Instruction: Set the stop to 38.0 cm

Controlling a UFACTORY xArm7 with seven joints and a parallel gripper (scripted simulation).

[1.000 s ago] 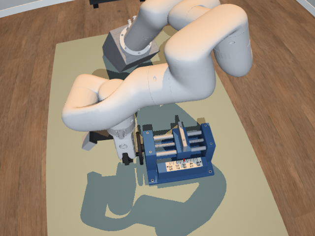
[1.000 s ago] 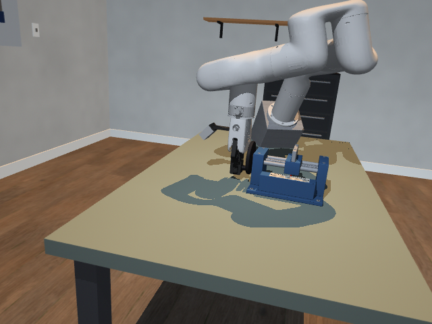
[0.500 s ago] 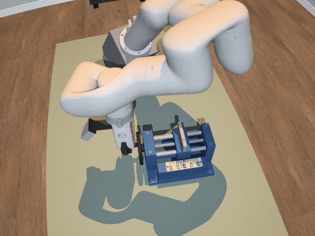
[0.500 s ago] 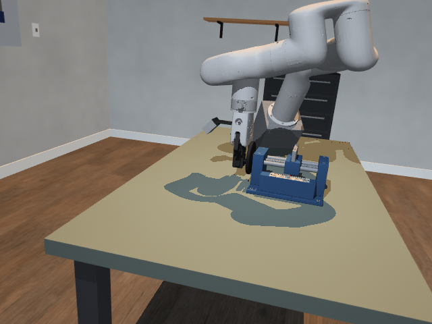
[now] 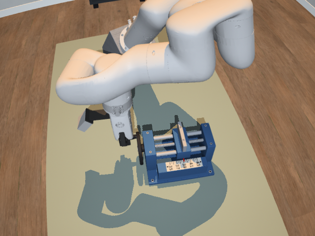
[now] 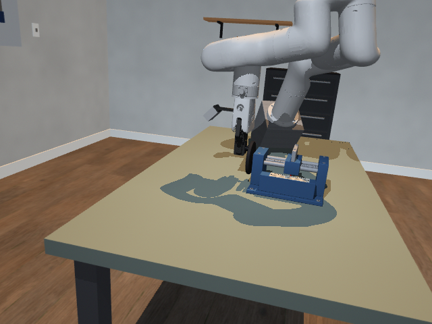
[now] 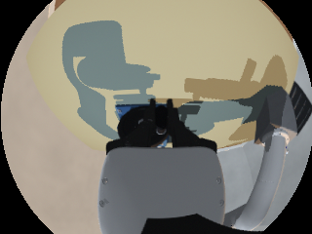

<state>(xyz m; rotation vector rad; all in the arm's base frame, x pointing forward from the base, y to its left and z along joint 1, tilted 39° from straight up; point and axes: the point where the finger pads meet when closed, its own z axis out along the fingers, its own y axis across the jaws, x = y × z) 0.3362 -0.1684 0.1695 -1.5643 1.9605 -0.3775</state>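
A blue stop fixture (image 5: 175, 153) stands on the tan table, with two rails, a lead screw and a blue carriage carrying a grey stop plate (image 5: 183, 138). A white scale (image 5: 183, 164) on its front reads 35 to 43; the red pointer (image 5: 183, 160) sits at about 39. A dark handwheel (image 5: 139, 148) is on the fixture's left end. My gripper (image 5: 125, 139) is just left of the wheel's upper part, shut on the handwheel's crank handle. The fixture (image 6: 287, 172), the wheel (image 6: 249, 156) and the gripper (image 6: 239, 141) also show in the exterior view. In the wrist view my dark fingers hide the handle.
The arm's grey base block (image 5: 114, 43) stands behind the fixture. A dark cabinet (image 6: 314, 100) and a wall shelf (image 6: 248, 21) are beyond the table's far edge. The arm's links hang over the back of the table.
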